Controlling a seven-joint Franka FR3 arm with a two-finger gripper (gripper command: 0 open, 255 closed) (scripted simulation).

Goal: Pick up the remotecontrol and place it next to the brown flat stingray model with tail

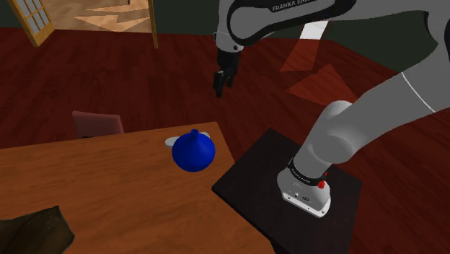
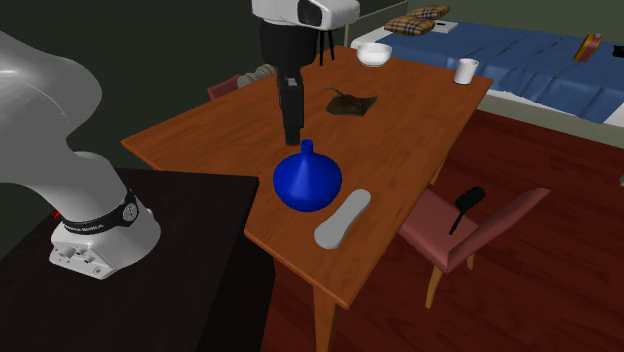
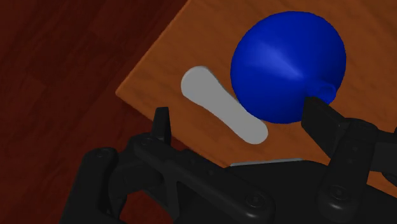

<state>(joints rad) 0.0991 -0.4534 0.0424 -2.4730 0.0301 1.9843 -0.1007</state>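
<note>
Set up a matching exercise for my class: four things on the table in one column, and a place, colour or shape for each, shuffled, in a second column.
Things:
1. remote control
2. blue vase
3. stingray model
4. white bowl

Descriptions:
A. brown and flat, between the vase and the bowl
B. past the stingray model, at the table's end
C. grey, lying by a table edge
D. upright, round body, narrow neck

Pairs: 1-C, 2-D, 3-A, 4-B

A blue vase point(image 2: 307, 180) stands just beside the remote point(image 2: 343, 218).
</note>
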